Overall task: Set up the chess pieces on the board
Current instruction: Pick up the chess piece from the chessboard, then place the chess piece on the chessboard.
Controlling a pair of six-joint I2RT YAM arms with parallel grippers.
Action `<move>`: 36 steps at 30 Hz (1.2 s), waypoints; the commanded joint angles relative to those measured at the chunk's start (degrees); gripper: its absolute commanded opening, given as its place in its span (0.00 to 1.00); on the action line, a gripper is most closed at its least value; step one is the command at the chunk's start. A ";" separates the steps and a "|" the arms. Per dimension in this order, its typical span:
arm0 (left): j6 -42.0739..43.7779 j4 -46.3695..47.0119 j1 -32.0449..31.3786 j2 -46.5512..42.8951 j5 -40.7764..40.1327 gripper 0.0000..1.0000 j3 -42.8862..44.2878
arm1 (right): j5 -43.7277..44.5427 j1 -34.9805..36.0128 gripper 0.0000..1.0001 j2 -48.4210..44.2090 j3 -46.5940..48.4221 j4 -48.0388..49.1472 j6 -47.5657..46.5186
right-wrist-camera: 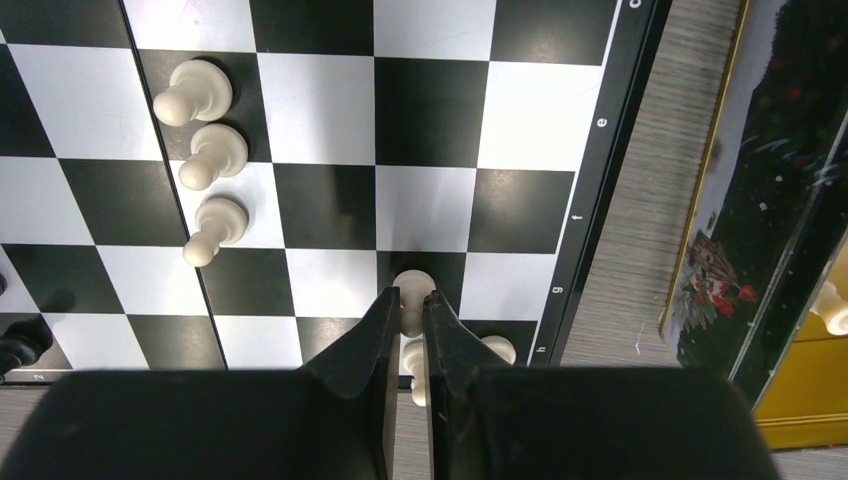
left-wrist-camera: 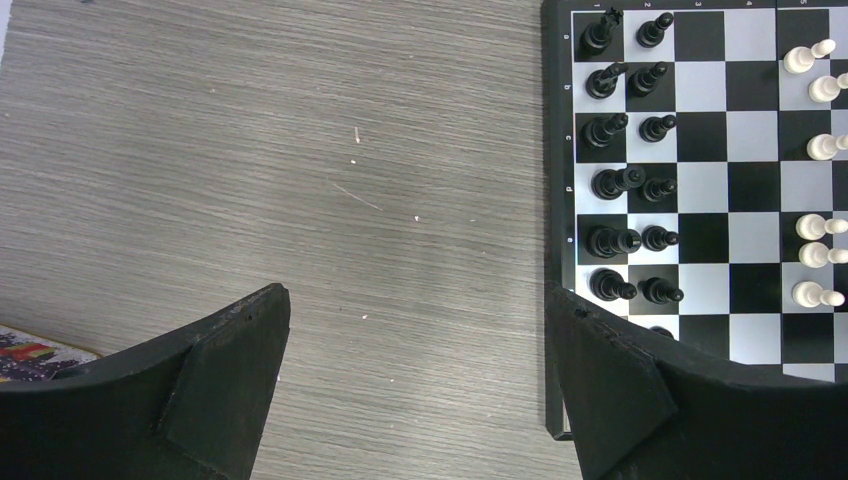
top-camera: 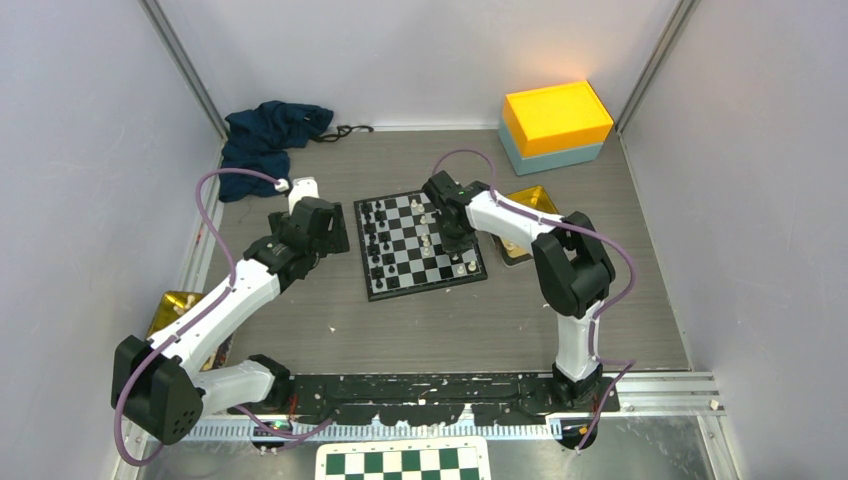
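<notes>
The board [top-camera: 396, 284] lies in the middle of the table between the arms. Black chess pieces [left-wrist-camera: 602, 131] stand in two columns along its left side, and white chess pieces [left-wrist-camera: 818, 148] stand toward the right. My right gripper [right-wrist-camera: 410, 298] is low over the board's near right corner, shut on a white piece [right-wrist-camera: 413, 286] whose base rests on a black square. Two more white pieces [right-wrist-camera: 498, 348] stand just in front of it by the border. Three white pawns [right-wrist-camera: 212, 155] stand in a line further left. My left gripper [left-wrist-camera: 415, 300] hovers open over bare table left of the board, holding nothing.
A yellow box on a teal box [top-camera: 555, 125] stands at the back right. A dark blue cloth [top-camera: 270, 135] lies at the back left. A gold-rimmed tray [top-camera: 538, 197] sits right of the board, under the right arm. A green-and-white checkered panel [top-camera: 405, 462] lies at the near edge.
</notes>
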 commanded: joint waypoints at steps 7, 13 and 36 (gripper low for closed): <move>0.15 2.38 0.39 0.05 0.01 1.00 0.30 | 0.59 -0.37 0.03 -4.23 -0.62 1.19 0.71; 0.21 2.42 0.43 0.19 0.10 1.00 0.45 | 0.28 -0.47 0.07 -4.00 -1.13 1.20 0.79; 0.65 2.23 0.43 -0.12 -0.61 1.00 0.83 | -0.06 -0.30 0.37 -1.32 8.34 -1.50 -0.67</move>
